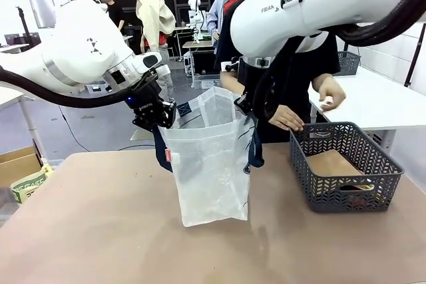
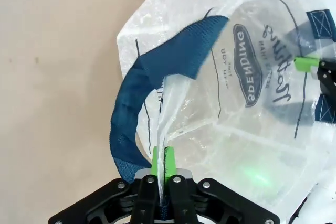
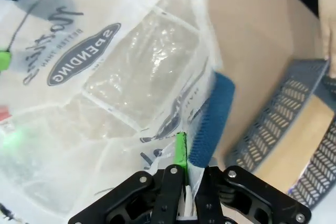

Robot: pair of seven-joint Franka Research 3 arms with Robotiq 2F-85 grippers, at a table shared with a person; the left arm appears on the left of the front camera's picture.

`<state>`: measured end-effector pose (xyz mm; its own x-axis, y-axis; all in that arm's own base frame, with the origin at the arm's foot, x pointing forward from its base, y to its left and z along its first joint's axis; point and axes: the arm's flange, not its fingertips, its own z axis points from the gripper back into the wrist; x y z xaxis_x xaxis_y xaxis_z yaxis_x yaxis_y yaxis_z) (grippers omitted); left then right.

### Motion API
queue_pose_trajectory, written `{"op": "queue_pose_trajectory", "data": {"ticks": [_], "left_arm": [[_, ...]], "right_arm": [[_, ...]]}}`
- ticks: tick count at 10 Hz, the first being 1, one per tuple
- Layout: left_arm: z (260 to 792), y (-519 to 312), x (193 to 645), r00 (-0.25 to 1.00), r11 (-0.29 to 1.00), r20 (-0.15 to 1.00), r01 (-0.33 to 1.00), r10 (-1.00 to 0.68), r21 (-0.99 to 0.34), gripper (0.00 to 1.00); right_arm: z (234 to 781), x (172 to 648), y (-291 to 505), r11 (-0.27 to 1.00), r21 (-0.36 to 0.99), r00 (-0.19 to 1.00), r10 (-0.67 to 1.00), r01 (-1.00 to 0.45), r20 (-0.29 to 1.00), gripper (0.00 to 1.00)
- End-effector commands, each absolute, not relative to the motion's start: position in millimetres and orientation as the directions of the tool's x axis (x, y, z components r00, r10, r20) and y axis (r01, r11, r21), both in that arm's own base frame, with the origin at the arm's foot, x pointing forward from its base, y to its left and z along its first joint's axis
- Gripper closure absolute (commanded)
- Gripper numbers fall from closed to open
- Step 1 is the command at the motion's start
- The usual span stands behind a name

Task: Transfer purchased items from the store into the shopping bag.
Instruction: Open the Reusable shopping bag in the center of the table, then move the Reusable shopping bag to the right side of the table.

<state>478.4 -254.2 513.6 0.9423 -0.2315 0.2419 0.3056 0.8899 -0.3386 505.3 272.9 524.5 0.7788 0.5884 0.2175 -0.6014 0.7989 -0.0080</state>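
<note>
The shopping bag (image 1: 210,164) stands upright mid-table, translucent white with navy handles and a red tag, its mouth held open. My left gripper (image 1: 160,121) is shut on the bag's left rim; in the left wrist view its pads (image 2: 163,156) pinch the plastic beside the blue handle (image 2: 157,77). My right gripper (image 1: 249,108) is shut on the opposite rim, and the right wrist view shows this gripper (image 3: 182,153) clamped on the plastic next to a handle (image 3: 212,119). The store (image 1: 346,194), a dark grey slotted basket, sits to the right holding a flat brown pouch (image 1: 333,163).
A person stands behind the table, with one hand (image 1: 287,119) at the basket's far left corner and the other hand (image 1: 331,94) higher up. A cardboard box (image 1: 16,161) and a printed green sack (image 1: 30,184) sit off the table's left edge. Bare tabletop lies in front of the bag.
</note>
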Motion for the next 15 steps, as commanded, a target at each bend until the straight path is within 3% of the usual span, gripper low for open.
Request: {"op": "queue_pose_trajectory", "data": {"ticks": [1, 4, 7, 10, 11, 15], "left_arm": [[508.8, -257.2, 474.1, 0.929, 0.913, 0.275, 0.319, -0.248, -0.255, 1.0], [511.7, -247.9, 475.7, 0.935, 0.935, 0.256, 0.298, -0.246, -0.191, 1.0], [521.4, -239.1, 480.8, 0.964, 0.974, 0.244, 0.148, -0.104, -0.171, 1.0], [524.4, -239.5, 485.8, 0.957, 0.968, 0.238, 0.206, -0.168, -0.145, 1.0], [519.9, -239.0, 483.5, 0.962, 0.966, 0.246, 0.166, -0.115, -0.197, 1.0], [519.9, -239.0, 483.5, 0.962, 0.966, 0.246, 0.166, -0.115, -0.197, 1.0]], "right_arm": [[513.4, 504.9, 251.1, 0.76, -0.042, 0.718, 0.628, -0.648, 0.3, 1.0], [522.6, 511.4, 232.0, 0.738, -0.044, 0.698, 0.654, -0.674, 0.291, 1.0], [530.3, 513.6, 225.2, 0.756, -0.031, 0.726, 0.639, -0.654, 0.252, 1.0], [526.3, 510.4, 218.3, 0.781, -0.019, 0.758, 0.612, -0.625, 0.224, 1.0], [525.4, 510.4, 221.4, 0.766, -0.017, 0.744, 0.629, -0.642, 0.223, 1.0], [526.8, 513.7, 227.9, 0.767, -0.041, 0.741, 0.632, -0.641, 0.229, 1.0]]}}
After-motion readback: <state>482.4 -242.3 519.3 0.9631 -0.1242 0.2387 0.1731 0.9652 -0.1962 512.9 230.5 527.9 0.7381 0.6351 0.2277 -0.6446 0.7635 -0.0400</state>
